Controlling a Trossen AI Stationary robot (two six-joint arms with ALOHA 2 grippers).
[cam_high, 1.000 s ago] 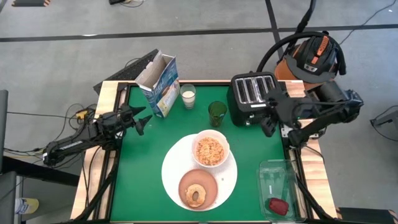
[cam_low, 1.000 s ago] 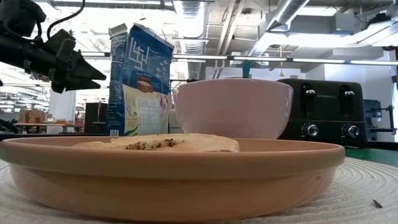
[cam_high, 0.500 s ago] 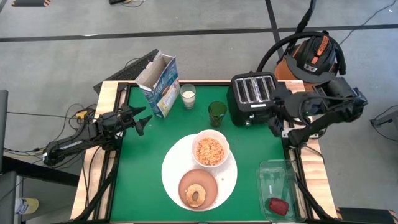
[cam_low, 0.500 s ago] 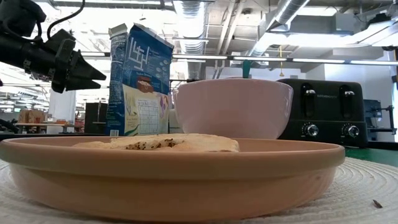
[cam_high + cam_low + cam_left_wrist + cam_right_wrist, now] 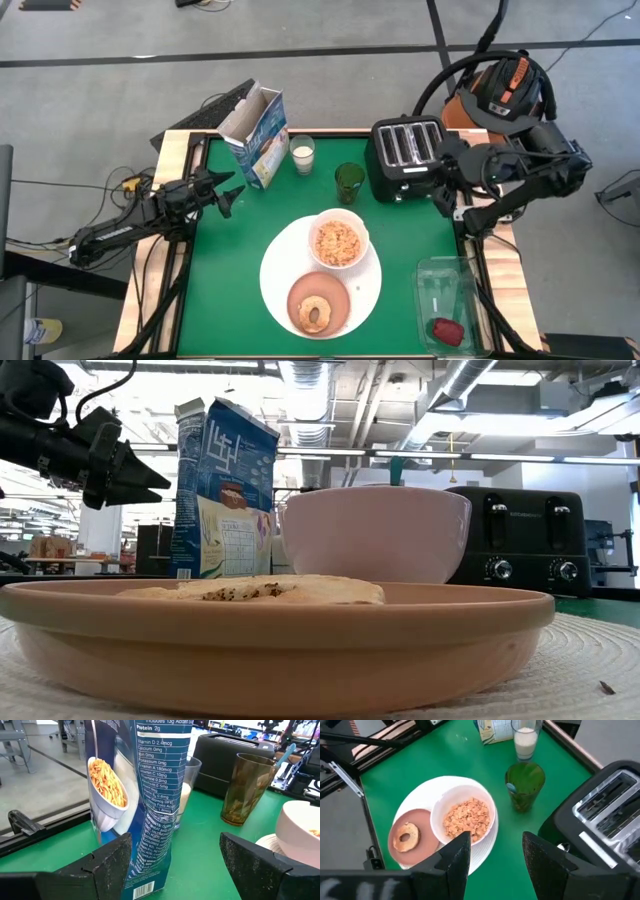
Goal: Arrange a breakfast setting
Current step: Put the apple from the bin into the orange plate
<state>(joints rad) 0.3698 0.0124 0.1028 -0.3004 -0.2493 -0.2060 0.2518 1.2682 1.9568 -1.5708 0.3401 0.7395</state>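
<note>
A large white plate [image 5: 270, 272] lies at the table's near middle. On it stand a white bowl [image 5: 338, 240] of cereal flakes and a small salmon-pink plate [image 5: 335, 295] with a tan bagel [image 5: 316, 314]. The blue cereal box [image 5: 258, 140] stands open at the far left. A dark-red item [image 5: 447, 330] lies in a clear tray [image 5: 445, 275] at the near right. A light-blue spoon stands in the green cup. My left gripper [image 5: 232, 195] is open and empty, just nearer than the box [image 5: 150, 795]. My right gripper [image 5: 447, 200] is open and empty, beside the toaster's near right corner.
A black four-slot toaster [image 5: 405, 158] stands at the far right. A glass of milk [image 5: 302, 153] and a green cup [image 5: 349, 180] stand between it and the box. Bare green mat lies left of the plate and between the plate and the tray.
My right gripper has drawn back a little toward the table's right edge, still open. Nothing on the table has moved.
</note>
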